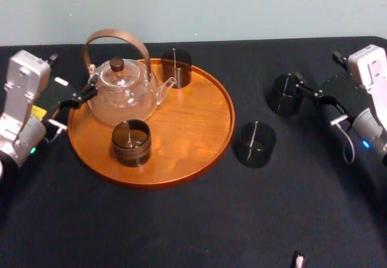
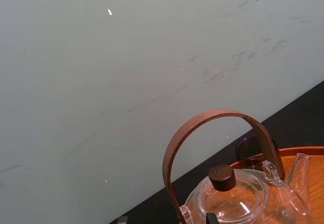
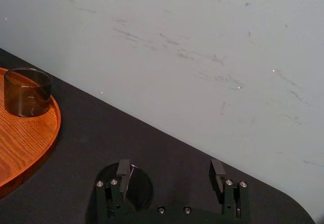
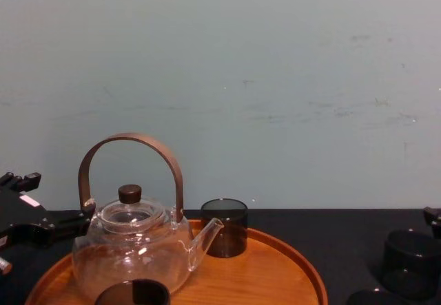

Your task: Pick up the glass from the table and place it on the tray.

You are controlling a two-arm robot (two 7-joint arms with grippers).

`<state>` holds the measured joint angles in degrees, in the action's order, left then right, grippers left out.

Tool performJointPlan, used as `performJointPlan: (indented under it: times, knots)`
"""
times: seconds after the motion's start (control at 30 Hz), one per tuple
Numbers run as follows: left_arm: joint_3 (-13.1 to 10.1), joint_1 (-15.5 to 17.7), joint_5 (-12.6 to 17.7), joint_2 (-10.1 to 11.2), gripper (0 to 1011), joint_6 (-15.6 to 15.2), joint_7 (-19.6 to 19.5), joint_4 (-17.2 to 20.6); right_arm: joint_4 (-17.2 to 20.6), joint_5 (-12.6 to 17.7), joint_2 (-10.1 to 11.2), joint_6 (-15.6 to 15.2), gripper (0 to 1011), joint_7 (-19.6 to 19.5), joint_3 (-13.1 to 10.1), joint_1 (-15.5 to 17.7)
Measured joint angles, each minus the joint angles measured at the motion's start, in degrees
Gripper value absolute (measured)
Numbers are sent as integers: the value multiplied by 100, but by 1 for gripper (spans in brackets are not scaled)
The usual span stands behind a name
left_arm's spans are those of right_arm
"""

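Two dark glasses stand on the black table (image 1: 193, 225): one glass (image 1: 285, 94) at the far right, another glass (image 1: 255, 144) just right of the tray. My right gripper (image 1: 314, 98) is open right beside the far glass, which sits by one finger in the right wrist view (image 3: 132, 187), not between the fingers (image 3: 123, 173). The round wooden tray (image 1: 199, 123) carries a glass teapot (image 1: 124, 89) and two more dark glasses, one at the back (image 1: 176, 68) and one at the front (image 1: 131, 142). My left gripper (image 1: 77, 104) is open at the tray's left edge beside the teapot.
A pale wall (image 4: 275, 78) rises just behind the table's far edge. Bare black tabletop stretches in front of the tray and between the two arms. A small object (image 1: 298, 260) lies at the near edge.
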<state>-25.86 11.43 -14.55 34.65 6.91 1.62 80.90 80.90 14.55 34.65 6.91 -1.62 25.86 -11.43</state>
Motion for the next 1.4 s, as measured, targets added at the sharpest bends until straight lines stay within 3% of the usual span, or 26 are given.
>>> performJointPlan:
  times: [1.4]
  knots:
    - [0, 0, 0, 0, 1001, 0, 0, 0, 0, 0, 0, 0, 1002, 0, 0, 0]
